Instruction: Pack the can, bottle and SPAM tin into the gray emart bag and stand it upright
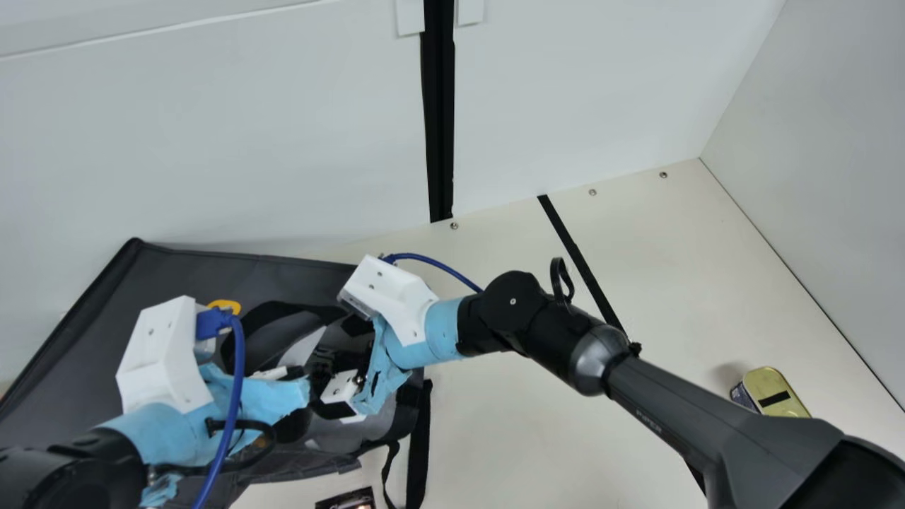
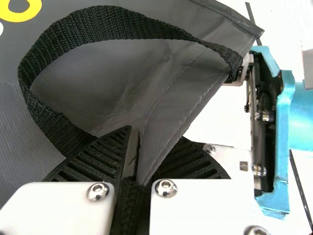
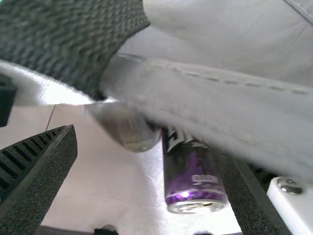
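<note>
The gray bag [image 1: 191, 272] lies on the table at the main view's left, both grippers over it. My left gripper [image 1: 288, 423] is low at its middle; in the left wrist view the left gripper [image 2: 134, 159] is shut on the rim of the bag [image 2: 168, 105], beside a black strap handle. My right gripper [image 1: 345, 392] is close by; in the right wrist view the right gripper [image 3: 154, 181] stands open under the bag's rim. The purple can [image 3: 193, 178] and a blurred clear bottle [image 3: 129, 127] lie on silvery lining there. The SPAM tin [image 1: 778, 396] stands at the far right.
A black strap [image 1: 418, 438] trails from the bag's right side. A dark, partly cut-off item [image 1: 346, 499] lies at the main view's bottom edge. White walls [image 1: 212, 141] rise behind the table [image 1: 488, 424], and my right arm spans its right half.
</note>
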